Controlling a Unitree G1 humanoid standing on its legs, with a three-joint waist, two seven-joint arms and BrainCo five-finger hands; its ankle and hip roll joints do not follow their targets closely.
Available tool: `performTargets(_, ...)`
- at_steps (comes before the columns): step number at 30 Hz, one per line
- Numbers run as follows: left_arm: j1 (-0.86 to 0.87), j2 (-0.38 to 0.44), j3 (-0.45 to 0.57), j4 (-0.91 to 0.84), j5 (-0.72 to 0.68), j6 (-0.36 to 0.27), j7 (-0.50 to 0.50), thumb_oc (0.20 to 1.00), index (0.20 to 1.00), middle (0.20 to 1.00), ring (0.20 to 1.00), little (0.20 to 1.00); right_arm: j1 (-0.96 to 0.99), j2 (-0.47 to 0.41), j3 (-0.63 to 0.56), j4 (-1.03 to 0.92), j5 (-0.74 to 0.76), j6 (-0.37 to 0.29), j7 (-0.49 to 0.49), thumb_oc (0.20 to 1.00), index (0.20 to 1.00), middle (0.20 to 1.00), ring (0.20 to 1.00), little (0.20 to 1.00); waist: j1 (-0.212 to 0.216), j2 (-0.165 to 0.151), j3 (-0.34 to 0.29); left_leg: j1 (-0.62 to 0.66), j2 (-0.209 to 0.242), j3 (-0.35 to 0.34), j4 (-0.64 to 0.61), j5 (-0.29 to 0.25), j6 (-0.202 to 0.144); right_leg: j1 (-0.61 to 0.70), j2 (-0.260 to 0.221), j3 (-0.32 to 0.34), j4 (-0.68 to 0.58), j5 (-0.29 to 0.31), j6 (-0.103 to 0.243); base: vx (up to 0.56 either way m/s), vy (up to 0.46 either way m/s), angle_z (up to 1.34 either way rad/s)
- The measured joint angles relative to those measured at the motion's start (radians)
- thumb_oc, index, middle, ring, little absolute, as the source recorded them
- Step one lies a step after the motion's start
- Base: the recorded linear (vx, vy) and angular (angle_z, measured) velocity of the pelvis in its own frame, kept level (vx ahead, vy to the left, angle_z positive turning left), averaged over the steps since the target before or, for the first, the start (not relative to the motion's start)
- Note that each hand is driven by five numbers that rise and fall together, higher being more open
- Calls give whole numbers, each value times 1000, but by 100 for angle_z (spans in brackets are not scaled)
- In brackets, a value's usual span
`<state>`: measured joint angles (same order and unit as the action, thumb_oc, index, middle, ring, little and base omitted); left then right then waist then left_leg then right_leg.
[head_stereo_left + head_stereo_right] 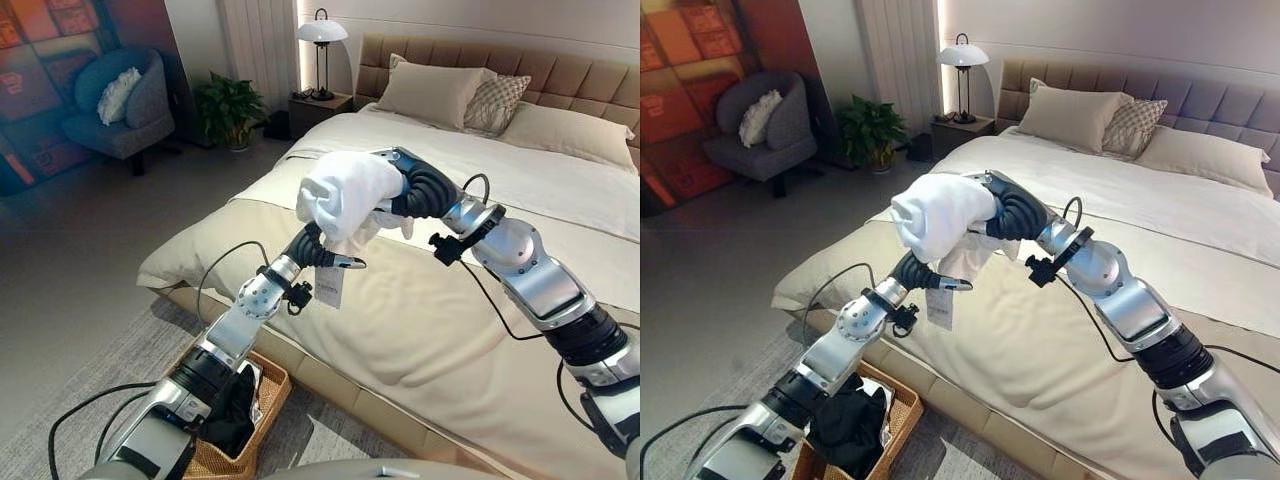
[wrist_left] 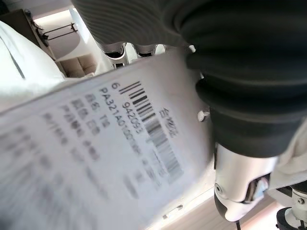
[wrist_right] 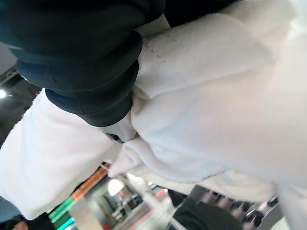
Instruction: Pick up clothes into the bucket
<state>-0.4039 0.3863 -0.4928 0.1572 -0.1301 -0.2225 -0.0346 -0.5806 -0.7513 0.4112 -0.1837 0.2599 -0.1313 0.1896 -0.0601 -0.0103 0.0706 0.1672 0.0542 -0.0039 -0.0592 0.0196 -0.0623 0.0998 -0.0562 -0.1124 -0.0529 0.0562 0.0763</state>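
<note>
White garment (image 1: 345, 200) hangs bunched mid-frame above the bed (image 1: 560, 190), draped over my right hand (image 1: 392, 205), whose fingers I cannot see. My left hand (image 1: 335, 260) sits just beneath it by the dangling tag (image 1: 330, 285), grip unclear. Wicker basket (image 1: 268, 385), lower left, lies well below, nearer my left arm.

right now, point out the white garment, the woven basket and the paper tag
white cloth garment (image 1: 345, 195), left eye view, on its bunched top
brown woven wicker basket (image 1: 272, 385), left eye view, on its rim
white paper tag (image 2: 96, 143), left wrist view, on its printed face
</note>
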Motion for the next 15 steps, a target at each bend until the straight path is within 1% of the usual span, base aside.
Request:
performTargets(5,0,-29,0,1,0,1,20,1000,1000,1000,1000,1000,0,8,33,-3,29,3,15,200,200,200,200,200,-1,0,-6,4,0,-2,0,0,0,10,1,-4,-11,6,-3,-3,0,1)
performTargets(10,0,-48,-1,0,-13,2,27,1000,1000,1000,1000,1000,0,25,36,-2,46,11,23,200,200,200,200,200,0,0,-6,10,0,-9,-1,0,0,23,1,-8,-21,7,-1,-4,-1,2)
performTargets(15,3,-57,-7,0,-183,12,-10,1000,1000,1000,1000,1000,10,39,37,-2,48,12,22,200,200,200,200,200,1,-3,-7,11,-1,-11,-1,0,0,24,0,-10,-21,7,-1,0,0,0)
